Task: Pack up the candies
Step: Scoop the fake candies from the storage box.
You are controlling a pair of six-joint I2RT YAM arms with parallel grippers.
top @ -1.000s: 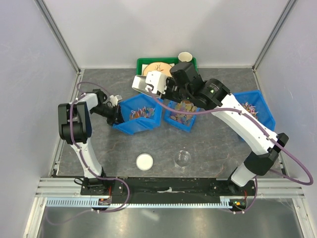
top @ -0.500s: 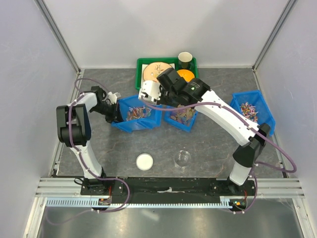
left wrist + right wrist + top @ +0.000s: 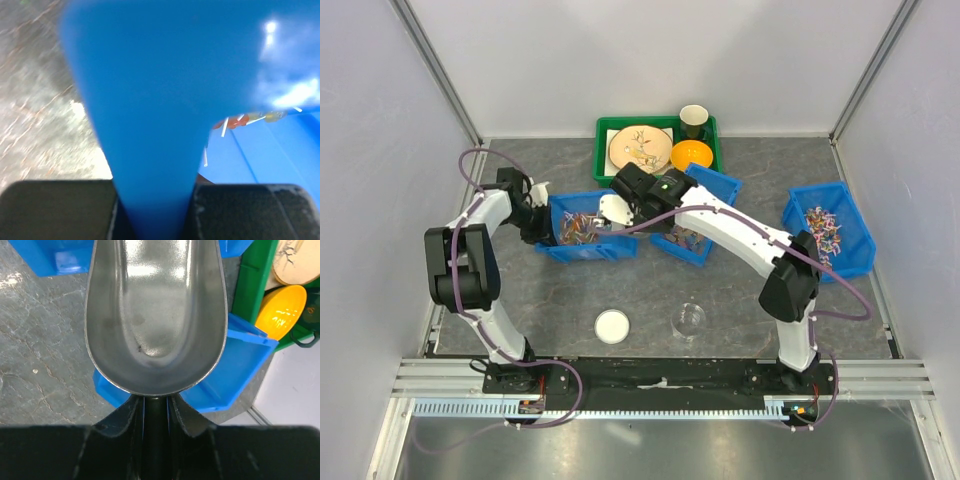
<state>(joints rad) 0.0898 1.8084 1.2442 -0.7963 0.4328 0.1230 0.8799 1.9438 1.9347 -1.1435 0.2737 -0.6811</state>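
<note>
Candies [image 3: 582,226] lie in a heap inside the left bin [image 3: 620,243], which the left gripper [image 3: 544,213] clamps by its left wall; the left wrist view shows that blue wall wedged between the two dark fingers [image 3: 60,207], with a few red and yellow sweets visible past it.

Compared with a second ago, the left bin has moved back and left, and the left gripper with it, its forearm now reaching further toward the rear. The right arm has swung left and dropped: its elbow, then over the right bin [image 3: 850,212], now sits nearer the middle, leaving that bin uncovered. The green tray [image 3: 603,132] at the back, then partly hidden, now shows its plate [image 3: 639,148], orange bowl [image 3: 691,156] and cup [image 3: 694,120].

Count: three blue bins — left, middle bin [image 3: 720,185] and right — each with wrapped sweets in it; one green tray; one white lid [image 3: 612,325] and one clear cup [image 3: 688,320] on the table [image 3: 740,290] near the arm bases.

The right gripper [image 3: 628,206] is closed on the handle of a metal scoop [image 3: 156,315], whose bowl is bare. The arm stretches diagonally from its base, elbow bent, wrist over the gap between left and middle bins, scoop pointing toward the left bin's right edge. The left arm rises from its base, folds at the elbow and reaches right to the bin wall.
</note>
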